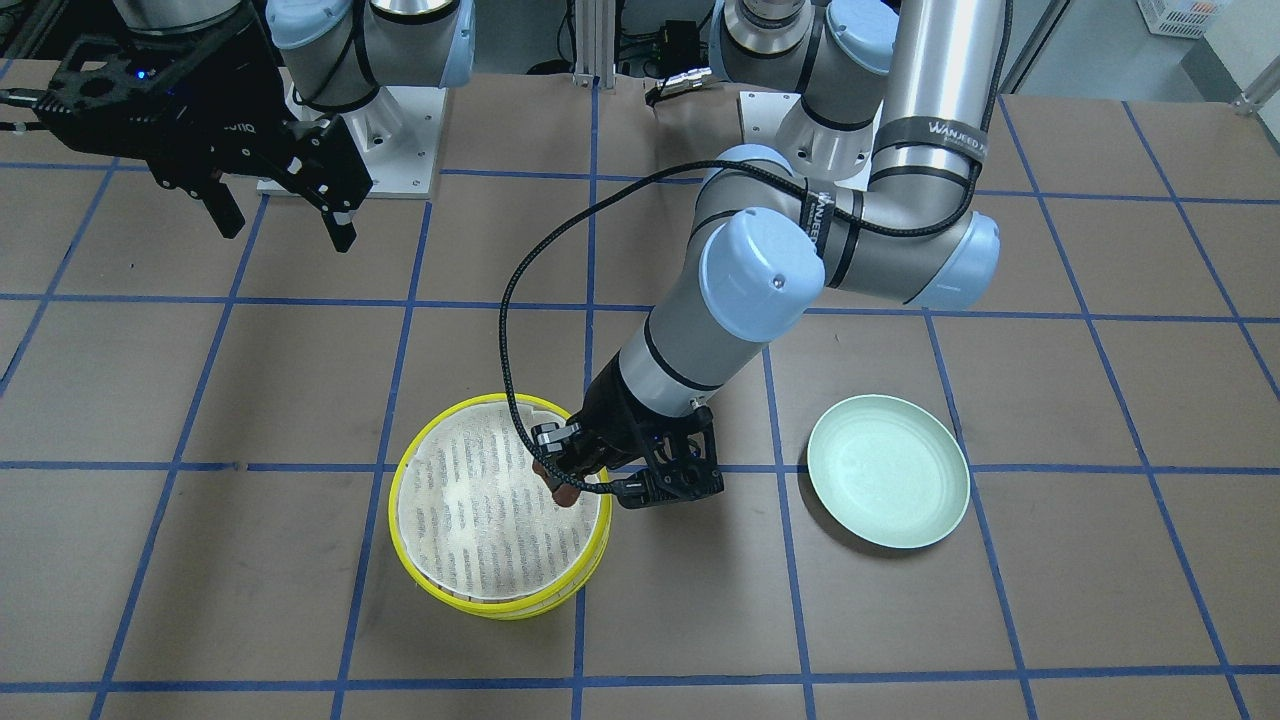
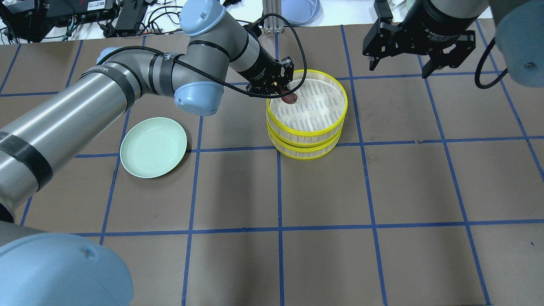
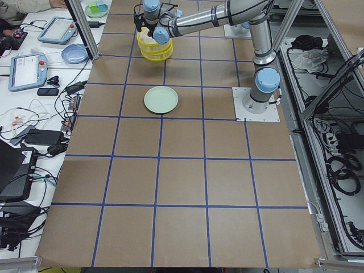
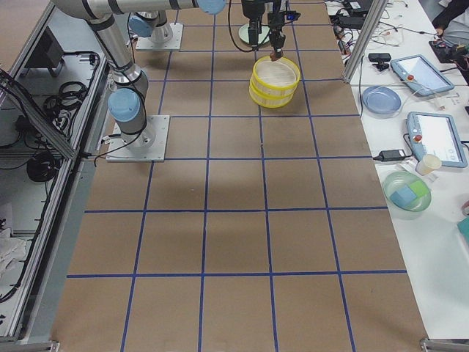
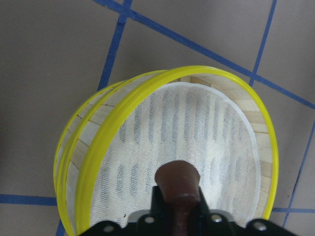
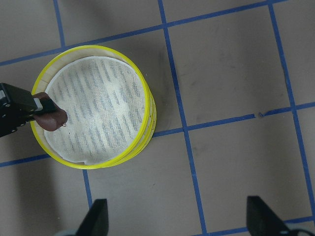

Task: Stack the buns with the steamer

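The steamer's two yellow-rimmed tiers (image 2: 318,112) stand stacked mid-table, the top one's white striped liner bare (image 1: 490,500). My left gripper (image 2: 289,95) is shut on the dark reddish-brown bun (image 2: 291,99) and holds it just over the top tier's edge nearest the plate. The left wrist view shows the bun (image 5: 177,182) between the fingers above the liner (image 5: 206,128). The right wrist view shows it too (image 6: 51,118). My right gripper (image 2: 398,68) is open and empty, raised to the right of the steamer. The pale cream bun is hidden.
A pale green plate (image 2: 153,146) lies empty on the brown paper on the steamer's left in the overhead view. Blue tape lines grid the table. The left arm's black cable (image 1: 510,300) loops over the steamer. Operators' gear lies beyond the table's far edge (image 4: 410,95).
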Robot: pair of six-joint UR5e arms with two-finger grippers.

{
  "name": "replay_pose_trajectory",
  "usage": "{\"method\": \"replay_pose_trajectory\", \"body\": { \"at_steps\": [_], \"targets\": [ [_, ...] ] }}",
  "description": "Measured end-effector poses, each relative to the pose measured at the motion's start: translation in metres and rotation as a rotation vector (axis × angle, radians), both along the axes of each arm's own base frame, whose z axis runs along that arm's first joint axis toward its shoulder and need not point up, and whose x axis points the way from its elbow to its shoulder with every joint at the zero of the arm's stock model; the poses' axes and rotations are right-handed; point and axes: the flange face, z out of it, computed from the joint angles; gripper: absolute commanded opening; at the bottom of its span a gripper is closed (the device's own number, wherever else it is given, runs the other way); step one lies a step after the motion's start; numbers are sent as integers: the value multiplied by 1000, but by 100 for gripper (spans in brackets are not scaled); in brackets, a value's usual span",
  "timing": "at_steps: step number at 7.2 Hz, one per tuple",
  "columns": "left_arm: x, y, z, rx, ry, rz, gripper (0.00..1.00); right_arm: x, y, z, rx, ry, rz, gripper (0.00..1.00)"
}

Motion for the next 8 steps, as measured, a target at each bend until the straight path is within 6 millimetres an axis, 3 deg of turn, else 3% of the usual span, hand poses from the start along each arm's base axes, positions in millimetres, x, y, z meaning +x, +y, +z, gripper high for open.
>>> {"method": "replay_pose_trajectory", "body": {
  "at_steps": [2, 4, 6, 8],
  "targets": [
    [-1, -1, -5, 4, 1, 0, 100, 0, -5, 1, -32, 14, 44, 100],
    [3, -1, 11, -18, -12, 8, 100, -1, -6, -2, -26, 20, 52, 100],
    [36, 0, 49, -69, -140, 46, 100, -1, -6, -5, -20, 26, 52, 100],
    [96, 8, 93, -91, -304, 22, 100, -2, -5, -7, -4, 27, 53, 100]
  ]
}}
